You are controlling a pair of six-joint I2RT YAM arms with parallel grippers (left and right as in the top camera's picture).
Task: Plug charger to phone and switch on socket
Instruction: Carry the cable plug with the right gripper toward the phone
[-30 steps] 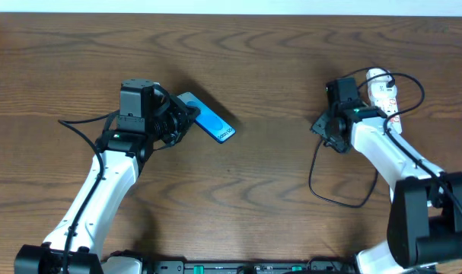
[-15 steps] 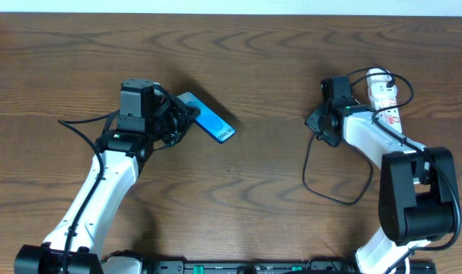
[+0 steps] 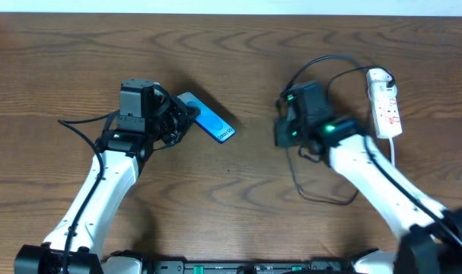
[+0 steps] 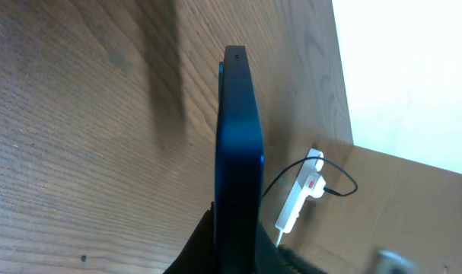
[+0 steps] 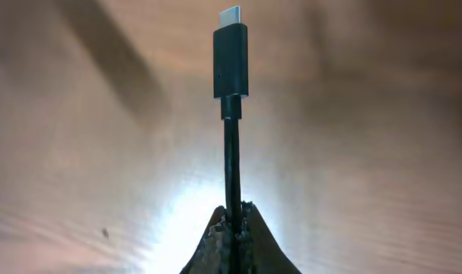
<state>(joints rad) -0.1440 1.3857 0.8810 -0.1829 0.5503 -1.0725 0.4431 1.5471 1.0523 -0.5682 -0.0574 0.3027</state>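
My left gripper (image 3: 182, 119) is shut on one end of the phone (image 3: 210, 122), a slim handset with a blue screen, held just left of the table's middle. The left wrist view shows the phone (image 4: 239, 144) edge-on, rising from between the fingers of that gripper (image 4: 234, 247). My right gripper (image 3: 281, 131) is shut on the charger cable (image 3: 319, 196), a little right of the phone. In the right wrist view the thin black cable (image 5: 231, 160) stands up out of the gripper (image 5: 234, 222) and ends in the black connector (image 5: 231, 61). The white socket (image 3: 385, 103) lies at the far right.
The black cable arcs from the right arm over to the socket and also loops on the wood near the table's front. A white cord (image 3: 393, 152) trails from the socket toward the front. The socket (image 4: 300, 199) shows far off past the phone in the left wrist view.
The right gripper has shut on the charger cable and swung left from beside the socket toward the phone, dragging the cable along. The left arm and the phone have not moved.
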